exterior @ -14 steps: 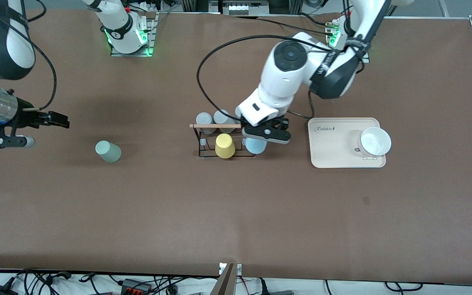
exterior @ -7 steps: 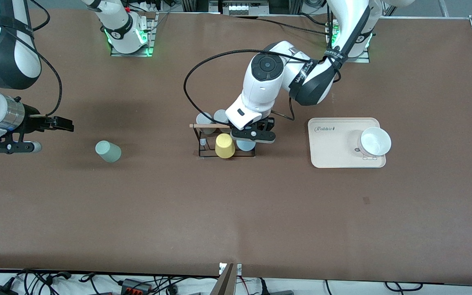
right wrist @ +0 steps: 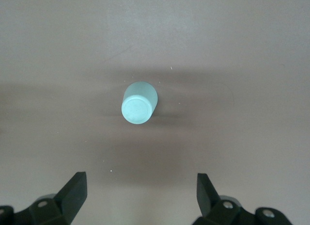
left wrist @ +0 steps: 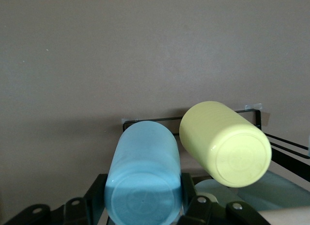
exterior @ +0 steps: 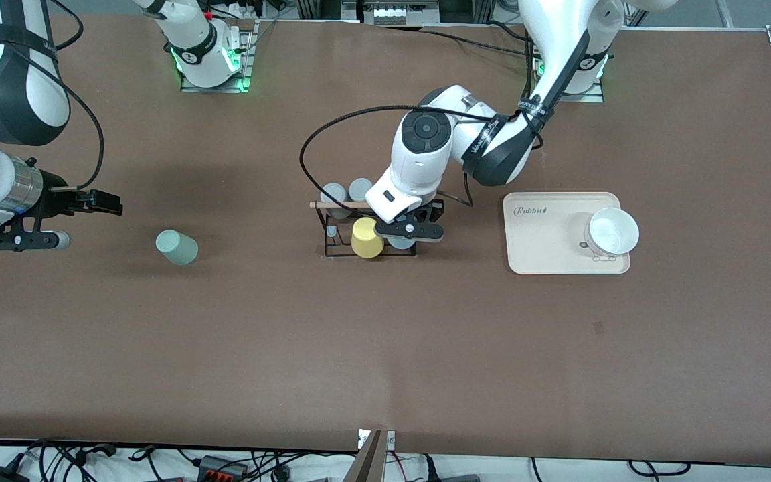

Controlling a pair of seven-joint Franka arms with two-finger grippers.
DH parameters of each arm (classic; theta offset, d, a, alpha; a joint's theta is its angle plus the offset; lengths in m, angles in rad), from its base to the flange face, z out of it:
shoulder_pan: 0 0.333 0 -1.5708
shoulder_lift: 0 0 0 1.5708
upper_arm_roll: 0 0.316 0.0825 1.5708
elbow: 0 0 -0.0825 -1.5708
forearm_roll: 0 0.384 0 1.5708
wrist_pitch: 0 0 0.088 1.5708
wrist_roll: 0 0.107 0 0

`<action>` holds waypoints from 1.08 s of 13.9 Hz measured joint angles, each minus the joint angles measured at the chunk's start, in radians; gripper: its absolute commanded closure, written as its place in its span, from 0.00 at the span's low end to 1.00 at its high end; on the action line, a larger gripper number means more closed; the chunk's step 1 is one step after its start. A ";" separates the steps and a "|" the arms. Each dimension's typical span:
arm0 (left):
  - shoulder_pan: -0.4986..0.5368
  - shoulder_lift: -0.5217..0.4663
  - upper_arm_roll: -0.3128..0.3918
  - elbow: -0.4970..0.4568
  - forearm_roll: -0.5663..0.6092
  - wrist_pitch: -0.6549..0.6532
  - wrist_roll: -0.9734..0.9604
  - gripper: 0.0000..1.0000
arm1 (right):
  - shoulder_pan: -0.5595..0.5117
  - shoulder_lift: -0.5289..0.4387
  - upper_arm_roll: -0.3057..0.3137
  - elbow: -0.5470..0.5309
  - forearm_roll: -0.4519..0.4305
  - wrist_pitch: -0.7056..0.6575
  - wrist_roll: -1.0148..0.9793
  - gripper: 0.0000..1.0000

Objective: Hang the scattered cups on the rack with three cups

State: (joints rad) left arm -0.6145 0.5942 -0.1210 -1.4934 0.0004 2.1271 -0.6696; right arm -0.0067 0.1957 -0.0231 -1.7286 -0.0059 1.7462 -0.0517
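Rack (exterior: pixel 349 231) black wire frame, wooden rod along its top, sits mid-bench (exterior: pixel 385 348); wide bare brown surface on the side nearer the front camera and toward the right arm's end, bench edges well away. Cream tray (exterior: pixel 546 251) lies toward the left arm's end of the rack, a gap between them, white bowl (exterior: pixel 613 231) on it. Grey cups (exterior: pixel 345 193), two showing, hang on the rack side farther from the front camera. Yellow cup (exterior: pixel 367 238) hangs on the nearer side, base pointing up and outward, long axis tilted. Light blue cup (left wrist: pixel 143 174) is just beside the yellow cup at the rack's end toward the tray, mostly hidden under the left gripper in the front view; in the left wrist view its flat base faces the camera, long axis running away toward the rack's base wire, roughly parallel to the yellow cup. Left gripper (exterior: pixel 407 231) over that end of the rack, fingers (left wrist: pixel 189 205) pinching the blue cup on both sides. Mint green cup (exterior: pixel 176 247) stands alone on open bench toward the right arm's end, base up, long axis near upright, nothing close to it. Right gripper (right wrist: pixel 140 196) hovers over bare bench just beside the mint cup, apart from it, fingers (right wrist: pixel 72 193) spread wide.
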 measured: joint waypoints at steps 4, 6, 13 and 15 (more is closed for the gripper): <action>-0.002 0.013 0.000 0.004 0.000 0.013 0.000 0.64 | 0.000 0.022 0.000 -0.002 0.000 0.019 0.000 0.00; -0.004 0.018 0.000 0.004 0.000 0.023 0.000 0.64 | 0.001 0.025 0.000 -0.002 0.000 0.023 0.000 0.00; -0.006 0.020 0.000 0.004 0.000 0.026 0.000 0.00 | 0.008 0.028 0.001 -0.003 0.001 0.027 0.001 0.00; -0.008 0.020 0.000 0.004 0.000 0.026 0.000 0.00 | 0.009 0.037 0.001 -0.007 0.001 0.039 0.001 0.00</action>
State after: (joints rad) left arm -0.6223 0.6146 -0.1212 -1.4895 0.0005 2.1535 -0.6694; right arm 0.0024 0.2322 -0.0224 -1.7361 -0.0053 1.7854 -0.0512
